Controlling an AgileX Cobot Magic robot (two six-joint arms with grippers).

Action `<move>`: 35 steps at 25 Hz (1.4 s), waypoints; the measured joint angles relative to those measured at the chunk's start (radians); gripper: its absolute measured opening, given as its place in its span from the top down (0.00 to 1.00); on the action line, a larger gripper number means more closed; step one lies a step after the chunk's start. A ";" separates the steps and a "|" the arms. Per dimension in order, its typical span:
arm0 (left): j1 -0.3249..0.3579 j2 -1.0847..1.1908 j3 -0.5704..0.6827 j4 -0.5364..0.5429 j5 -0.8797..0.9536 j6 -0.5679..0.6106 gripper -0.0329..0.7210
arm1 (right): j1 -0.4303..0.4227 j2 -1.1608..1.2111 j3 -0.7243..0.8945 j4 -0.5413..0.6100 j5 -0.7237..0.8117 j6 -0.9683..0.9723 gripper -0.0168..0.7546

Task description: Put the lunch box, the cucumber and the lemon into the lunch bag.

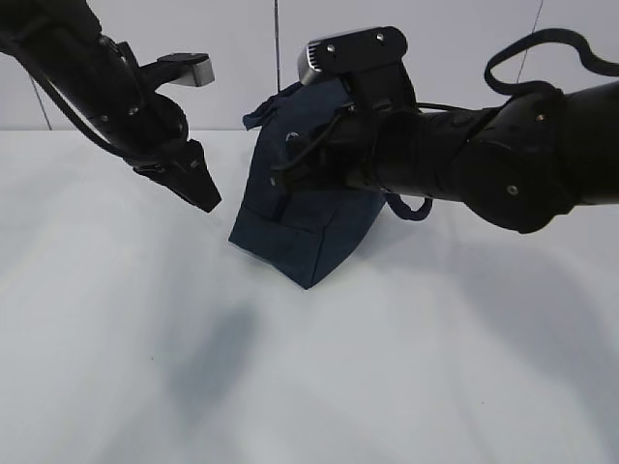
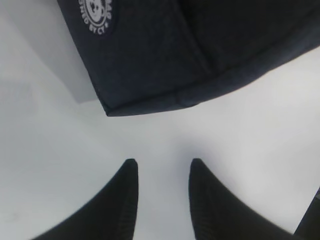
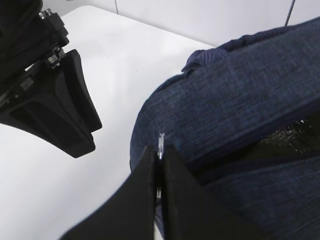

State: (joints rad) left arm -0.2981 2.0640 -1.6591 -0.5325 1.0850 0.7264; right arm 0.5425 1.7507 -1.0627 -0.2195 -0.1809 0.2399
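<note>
The dark navy lunch bag [image 1: 305, 227] stands tilted at mid-table, its white logo in the left wrist view [image 2: 97, 15]. My right gripper [image 1: 290, 164] is at the bag's top, shut on the silver zipper ring pull [image 3: 161, 141]; its fingers [image 3: 145, 190] pinch the ring edge-on. A slit of the bag's dark, shiny inside shows [image 3: 290, 135]. My left gripper [image 1: 203, 188] hangs open and empty just left of the bag, over bare table [image 2: 160, 165]. The lunch box, cucumber and lemon are out of view.
White table [image 1: 309, 387] runs wide in front of the bag, with a white wall behind. One bag handle [image 1: 411, 208] loops out to the right under my right arm. My left gripper also shows in the right wrist view [image 3: 60, 115].
</note>
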 joint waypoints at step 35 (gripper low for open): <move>-0.043 0.019 0.000 -0.282 -0.160 0.219 0.92 | -0.026 0.000 -0.111 0.137 0.050 -0.101 0.96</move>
State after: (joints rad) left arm -0.3414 2.0831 -1.6591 -0.8147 0.9251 0.9455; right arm 0.5161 1.7507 -1.1733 -0.0828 -0.1311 0.1384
